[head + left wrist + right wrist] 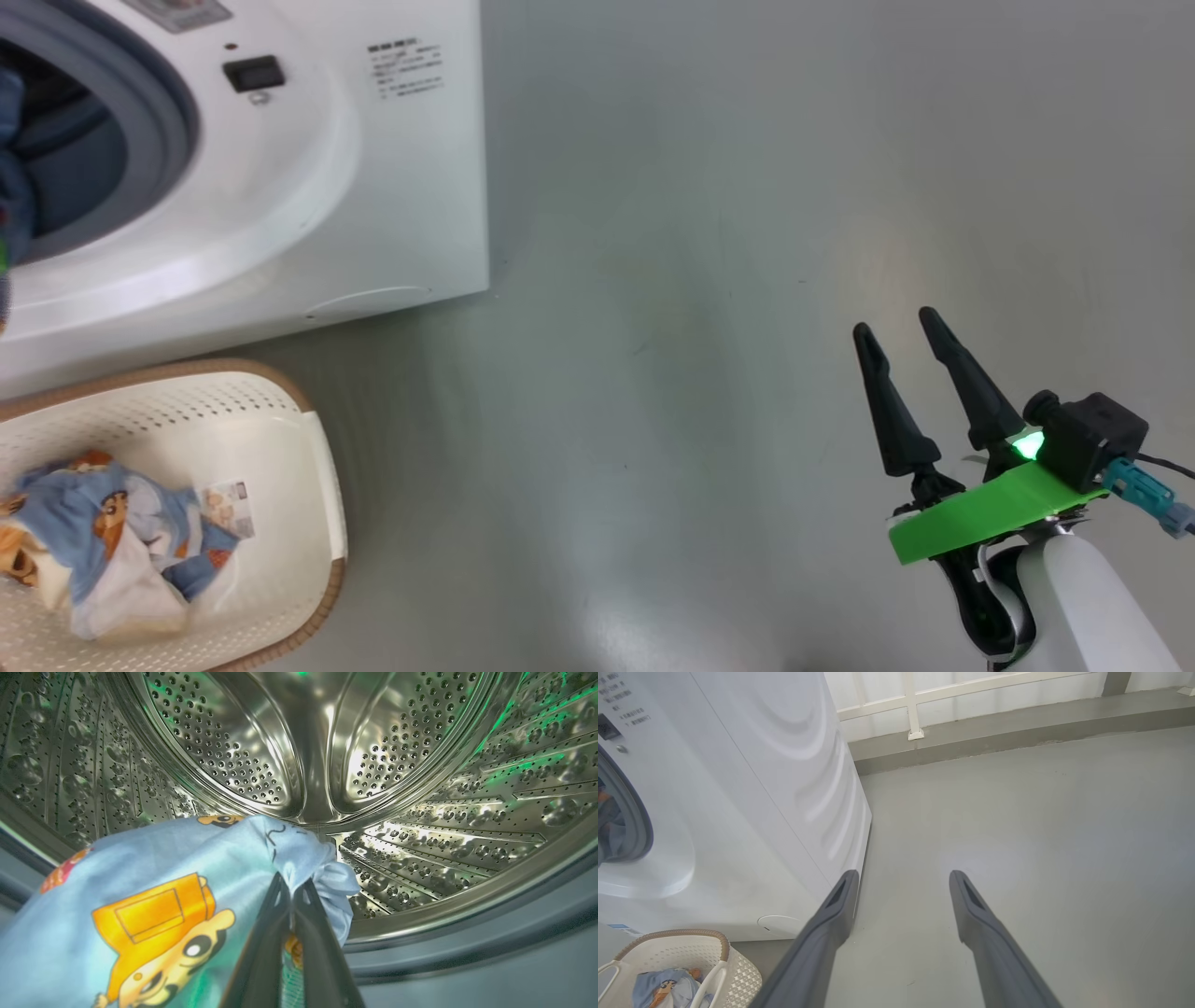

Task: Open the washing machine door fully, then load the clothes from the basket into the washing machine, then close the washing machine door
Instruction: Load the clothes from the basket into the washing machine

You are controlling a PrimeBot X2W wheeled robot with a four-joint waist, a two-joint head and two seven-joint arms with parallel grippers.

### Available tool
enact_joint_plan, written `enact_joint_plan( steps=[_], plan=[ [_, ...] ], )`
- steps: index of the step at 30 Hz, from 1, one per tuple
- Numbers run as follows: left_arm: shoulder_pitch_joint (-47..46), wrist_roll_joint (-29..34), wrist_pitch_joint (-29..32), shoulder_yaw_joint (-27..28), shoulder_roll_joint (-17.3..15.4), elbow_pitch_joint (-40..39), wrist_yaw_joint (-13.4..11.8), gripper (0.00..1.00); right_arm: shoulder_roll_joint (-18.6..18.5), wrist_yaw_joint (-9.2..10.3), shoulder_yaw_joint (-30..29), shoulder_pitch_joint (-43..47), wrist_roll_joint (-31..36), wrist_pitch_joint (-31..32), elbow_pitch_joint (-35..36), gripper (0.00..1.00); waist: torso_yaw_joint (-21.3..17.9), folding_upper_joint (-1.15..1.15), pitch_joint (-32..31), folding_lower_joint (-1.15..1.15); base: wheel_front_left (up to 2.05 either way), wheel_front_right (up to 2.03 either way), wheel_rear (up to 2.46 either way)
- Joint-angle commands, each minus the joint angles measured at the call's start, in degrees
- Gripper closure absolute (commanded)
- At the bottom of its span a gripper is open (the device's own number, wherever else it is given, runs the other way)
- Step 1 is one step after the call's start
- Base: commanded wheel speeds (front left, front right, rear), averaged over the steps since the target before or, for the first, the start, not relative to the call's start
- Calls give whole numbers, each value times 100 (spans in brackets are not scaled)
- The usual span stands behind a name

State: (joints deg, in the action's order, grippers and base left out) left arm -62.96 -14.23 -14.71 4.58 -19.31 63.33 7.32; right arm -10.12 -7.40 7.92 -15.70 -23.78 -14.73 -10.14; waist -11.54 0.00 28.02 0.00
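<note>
Left gripper (292,891) clamped on a blue garment (163,882) at the drum (420,812) mouth — I'd carry it deeper before letting go, clear of the gasket (467,952) — right gripper (894,321) splayed, idle; more clothes (103,532) in the basket (317,485).

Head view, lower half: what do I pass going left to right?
clothes → right wall of the basket that holds them → grey floor → right gripper, open

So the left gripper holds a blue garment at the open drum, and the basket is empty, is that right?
Not quite: the basket is not empty; the head view shows blue clothes lying in it. The left gripper does hold a garment at the drum.
</note>
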Motion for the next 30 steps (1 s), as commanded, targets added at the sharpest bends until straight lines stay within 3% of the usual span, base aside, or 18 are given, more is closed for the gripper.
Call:
enact_joint_plan(
  steps=[1, 6, 13, 14, 15, 16, 30],
  plan=[
    [-152, -63, -29, 52, -380, -116, 16, 100, 10, -9, 138, -89, 22, -27, 140, 0, -93, 0, 100, 0, 0, 0, 0],
    [-312, -11, -29, 122, -515, -950, 16, 100, 31, -9, 129, -140, 27, -27, 182, 0, -130, 0, 262, 0, 0, 0, 0],
    [-166, 221, -29, 558, -397, -2499, 16, 100, 74, -9, 127, -269, 61, -27, 214, 0, -121, 0, 440, 0, 0, 0, 0],
    [-133, 262, -29, 587, -383, -2648, 16, 73, 82, -9, 136, -294, 64, -27, 219, 0, -123, 0, 464, 0, 0, 0, 0],
    [-98, 266, -29, 628, -353, -2727, 16, 53, 88, -9, 142, -318, 65, -27, 221, 0, -121, 0, 481, 0, 0, 0, 0],
    [-50, 268, -29, 639, -322, -2707, 16, 0, 92, -9, 143, -334, 66, -27, 221, 0, -115, 0, 490, 0, 0, 0, 0],
    [107, 286, -29, 706, -138, -2455, 16, 0, 89, -9, 147, -402, 57, -27, 209, 0, -40, 0, 510, 0, 0, 0, 0]
  ],
)
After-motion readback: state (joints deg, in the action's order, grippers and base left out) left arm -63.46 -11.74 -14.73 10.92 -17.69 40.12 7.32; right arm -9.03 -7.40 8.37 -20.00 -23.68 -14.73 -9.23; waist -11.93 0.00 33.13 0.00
